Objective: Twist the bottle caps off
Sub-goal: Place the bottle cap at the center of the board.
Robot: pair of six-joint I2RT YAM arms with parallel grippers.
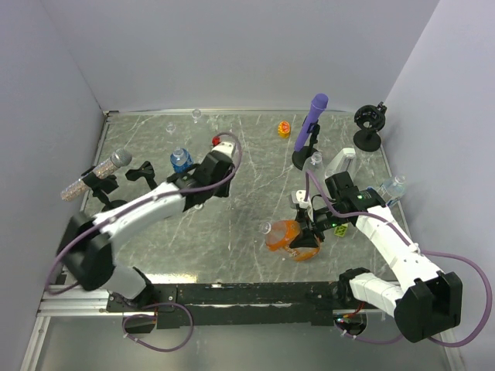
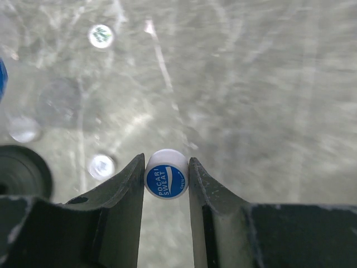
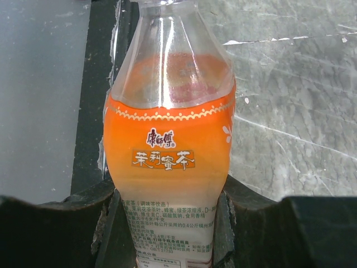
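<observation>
Table (image 1: 255, 154) was in view, marbled grey, and I took every position off the orange bottle (image 1: 288, 238). That bottle was near the table's near edge, tipped over with its neck pointing left. The right gripper (image 3: 167, 192) had it: jaws pressed on either side of the lower label on the orange bottle (image 3: 167, 145), a firm pinch across the body. It hung clear above the table.

Up and left of the orange bottle, well apart, stood the blue-labelled bottle (image 1: 180, 160). The purple microphone (image 1: 313, 124) stood beyond the orange bottle, toward the back wall.

Smallest last: the left gripper (image 2: 166, 166), also far up-left of the orange bottle, pinched a white-and-blue cap (image 2: 166, 180) between its fingertips, printed face toward my wrist camera, held clear above the table.
</observation>
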